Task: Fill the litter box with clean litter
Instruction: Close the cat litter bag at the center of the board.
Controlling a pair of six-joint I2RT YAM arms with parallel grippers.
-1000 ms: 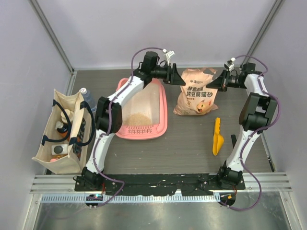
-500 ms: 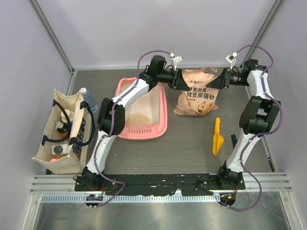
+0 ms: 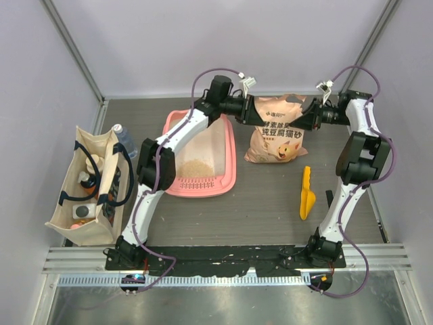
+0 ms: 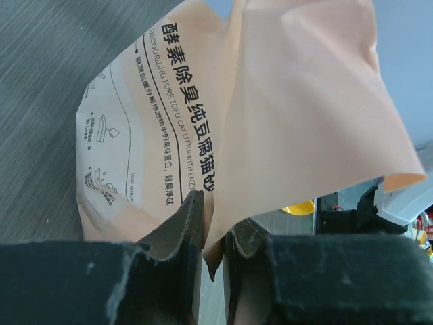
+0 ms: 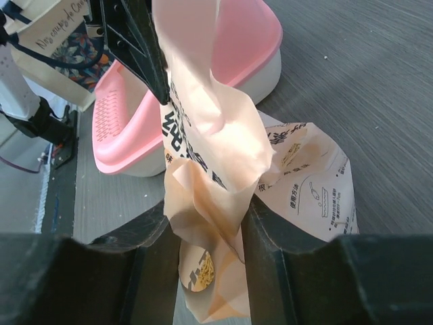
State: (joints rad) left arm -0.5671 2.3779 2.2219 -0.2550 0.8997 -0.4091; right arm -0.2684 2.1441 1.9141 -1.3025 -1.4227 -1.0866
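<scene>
Under the arms: dark grey wood-grain table [image 3: 270,210]; one slab, seen whole from above
Room: pale walls [image 3: 223,40] on the left, far and right sides; metal posts in the two far corners; one ribbed metal rail [image 3: 223,257] along the near edge
Arms: two; left arm [image 3: 172,139] and right arm [image 3: 358,159] both reach to the far side and turn inward toward each other
Litter box [image 3: 230,156]: one; pink tray lying left of centre, long side running near to far, grille strip [image 3: 196,183] at its near end
Litter [image 3: 197,167]: one small tan pile on the whitish floor of the tray, toward the near end, just beyond the grille
Bag [image 3: 277,139]: one; peach, printed with black Chinese characters and a cartoon cat; it stands just right of the tray at the far side, between the two claws
Left claw [image 3: 247,112]: at the bag's upper left edge; fingers [image 4: 183,223] nearly together, pinching the peach film between them
Right claw [image 3: 302,116]: at the bag's upper right edge; fingers [image 5: 270,237] pressed on a crumpled fold of the bag from both sides
Scoop [image 3: 306,193]: one; yellow-orange, lying flat right of centre, near the right arm, apart from the bag
Tote [image 3: 84,183]: one; beige with dark handles, at the left edge, several small items inside
Bottle [image 3: 120,135]: one; clear, just beyond the tote
</scene>
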